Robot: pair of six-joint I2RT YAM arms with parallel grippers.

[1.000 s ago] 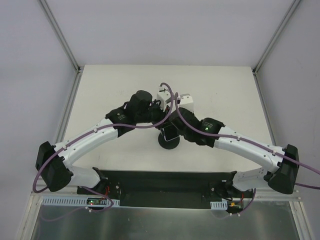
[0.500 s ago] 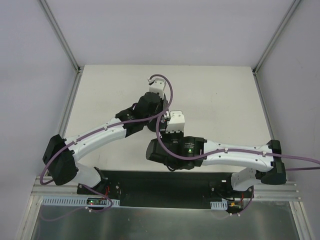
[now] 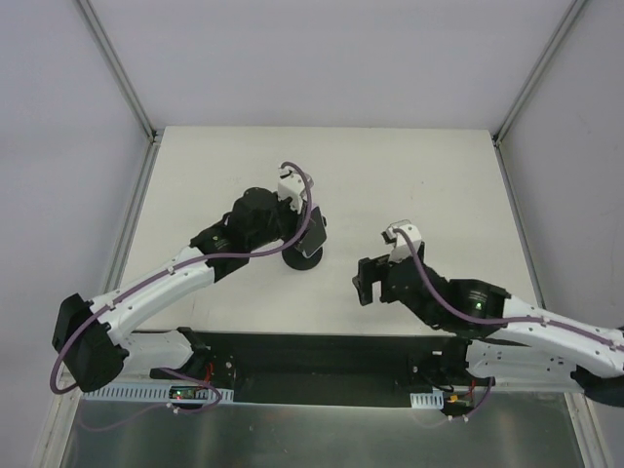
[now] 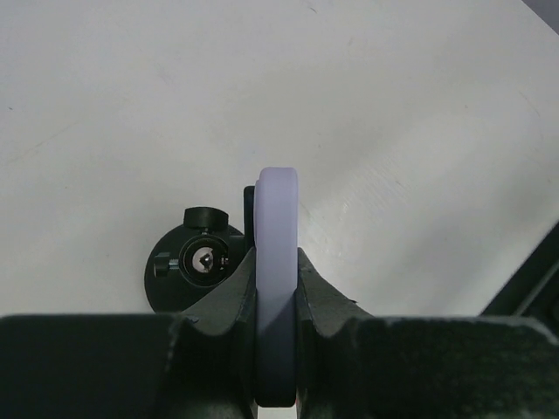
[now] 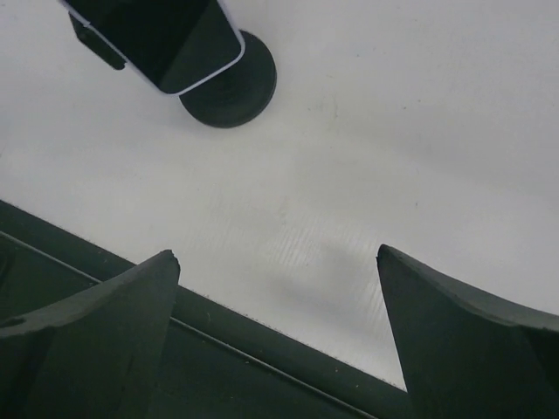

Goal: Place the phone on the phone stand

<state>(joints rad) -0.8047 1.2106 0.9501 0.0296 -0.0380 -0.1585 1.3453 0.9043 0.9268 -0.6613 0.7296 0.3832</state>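
Observation:
My left gripper (image 4: 278,292) is shut on the phone (image 4: 278,227), which shows edge-on as a pale lavender slab held upright between the jaws. The black phone stand (image 4: 194,271) sits on the table just below and to the left of the phone, its clamp head pointing up. From above, the left gripper (image 3: 308,232) holds the phone (image 3: 317,237) right over the stand's round base (image 3: 304,260). My right gripper (image 3: 366,283) hovers to the right of the stand, open and empty. The right wrist view shows the phone's glossy black face (image 5: 157,35) above the stand base (image 5: 236,87), far from the right gripper (image 5: 278,255).
The white table (image 3: 429,185) is bordered by a black mounting strip (image 3: 322,356) along its near edge, which lies just under the right gripper. Aluminium frame rails (image 3: 132,219) run along both sides. Purple cables (image 3: 322,205) loop off both arms.
My right gripper has let go, opened wide and drawn back from the stand toward the near right. My left gripper keeps the phone and now holds it over the stand alone.

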